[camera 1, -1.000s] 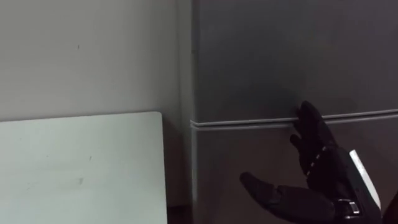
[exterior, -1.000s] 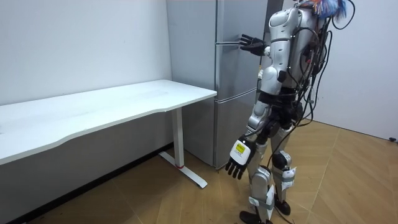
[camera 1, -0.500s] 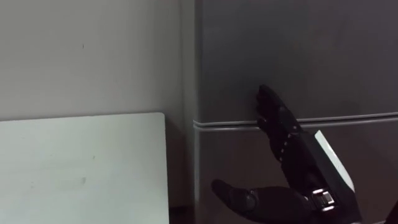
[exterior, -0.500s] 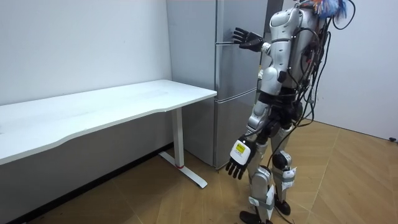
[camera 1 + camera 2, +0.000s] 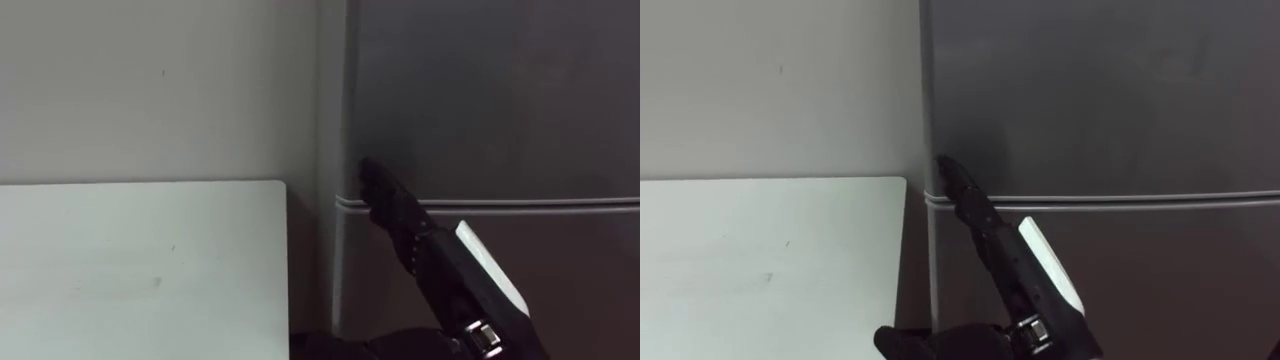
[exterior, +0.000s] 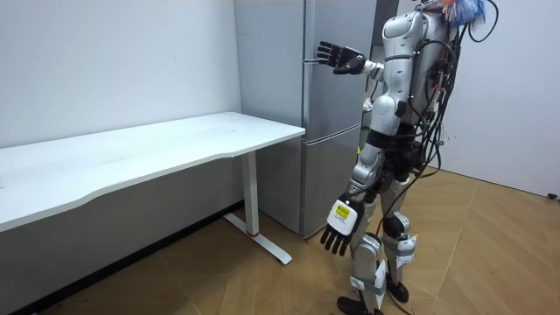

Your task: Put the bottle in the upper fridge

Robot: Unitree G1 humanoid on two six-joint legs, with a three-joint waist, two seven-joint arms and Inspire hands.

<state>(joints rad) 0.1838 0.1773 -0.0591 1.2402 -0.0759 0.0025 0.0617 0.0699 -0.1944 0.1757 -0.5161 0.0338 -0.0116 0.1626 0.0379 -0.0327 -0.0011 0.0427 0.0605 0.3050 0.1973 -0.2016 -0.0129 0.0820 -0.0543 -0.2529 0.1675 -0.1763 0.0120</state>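
The grey fridge [image 5: 480,110] stands right in front of me, with the seam [image 5: 540,202] between its upper and lower doors running across the view. My right hand [image 5: 410,230] is raised from the lower right, fingers straight and open. Its fingertips [image 5: 368,172] lie at the upper door's left edge, just above the seam, and it holds nothing. In the room view the same right hand [image 6: 337,57] reaches toward the fridge [image 6: 337,166] at chest height. My left hand [image 6: 339,226] hangs low beside my thigh, fingers relaxed and empty.
A white table [image 5: 140,270] stands directly left of the fridge against the pale wall [image 5: 150,80]; in the room view this table [image 6: 175,144] runs far to the left. Wooden floor [image 6: 490,254] lies open behind me.
My right hand has slid left across the upper door, from near its middle to its left edge. The eye view has shifted slightly left. The left hand hangs as before.
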